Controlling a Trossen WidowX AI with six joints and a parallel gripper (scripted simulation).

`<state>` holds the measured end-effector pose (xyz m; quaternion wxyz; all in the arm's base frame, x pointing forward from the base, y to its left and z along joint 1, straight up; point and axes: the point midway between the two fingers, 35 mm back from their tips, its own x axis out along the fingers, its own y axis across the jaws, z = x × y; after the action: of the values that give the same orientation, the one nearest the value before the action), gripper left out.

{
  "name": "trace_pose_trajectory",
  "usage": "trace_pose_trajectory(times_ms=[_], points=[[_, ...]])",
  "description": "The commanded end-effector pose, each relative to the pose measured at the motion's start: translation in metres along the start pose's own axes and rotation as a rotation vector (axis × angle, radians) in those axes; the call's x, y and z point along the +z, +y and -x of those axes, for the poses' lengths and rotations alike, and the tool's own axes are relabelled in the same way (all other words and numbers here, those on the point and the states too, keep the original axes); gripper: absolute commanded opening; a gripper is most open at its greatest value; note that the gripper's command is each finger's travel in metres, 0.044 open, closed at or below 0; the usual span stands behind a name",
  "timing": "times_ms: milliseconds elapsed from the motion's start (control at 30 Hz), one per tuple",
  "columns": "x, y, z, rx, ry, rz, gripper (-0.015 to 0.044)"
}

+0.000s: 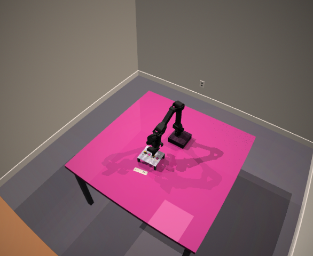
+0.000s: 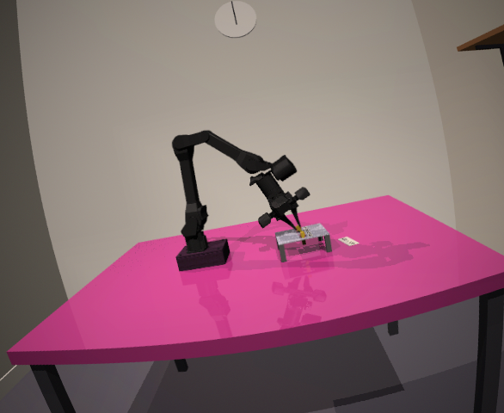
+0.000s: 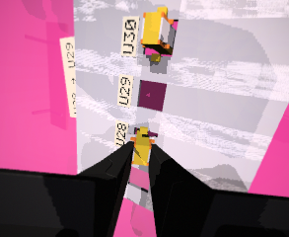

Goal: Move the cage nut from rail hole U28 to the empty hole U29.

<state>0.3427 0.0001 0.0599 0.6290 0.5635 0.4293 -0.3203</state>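
Note:
The grey rail plate [image 1: 156, 161] [image 3: 208, 89] stands on short legs. In the wrist view the yellow cage nut [image 3: 142, 148] with orange edges is at hole U28, between the fingertips. My gripper [image 3: 143, 154] [image 2: 300, 230] is shut on this nut, at the plate's surface. A dark part of the U28 opening shows at its upper end; whether its wings are under the plate is hidden. The square hole U29 [image 3: 152, 95] is empty. The other yellow nut [image 3: 156, 31] sits in hole U30, beyond U29.
A paper label [image 1: 140, 170] [image 2: 348, 241] [image 3: 69, 74] lies on the pink table [image 1: 118, 137] [image 2: 252, 302] beside the plate. The plate's raised edges and dark legs [image 2: 328, 243] stand near the gripper. The arm's dark base [image 1: 179, 138] [image 2: 203, 255] is behind the plate.

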Motion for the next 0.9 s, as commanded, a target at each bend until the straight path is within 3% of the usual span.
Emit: trace_pose_trajectory(times_ms=[0, 867], points=[[0.0005, 0.0010, 0.0004, 0.000, -0.003, 0.002, 0.0038], [0.0004, 0.0025, 0.0017, -0.017, -0.003, 0.002, 0.0038]])
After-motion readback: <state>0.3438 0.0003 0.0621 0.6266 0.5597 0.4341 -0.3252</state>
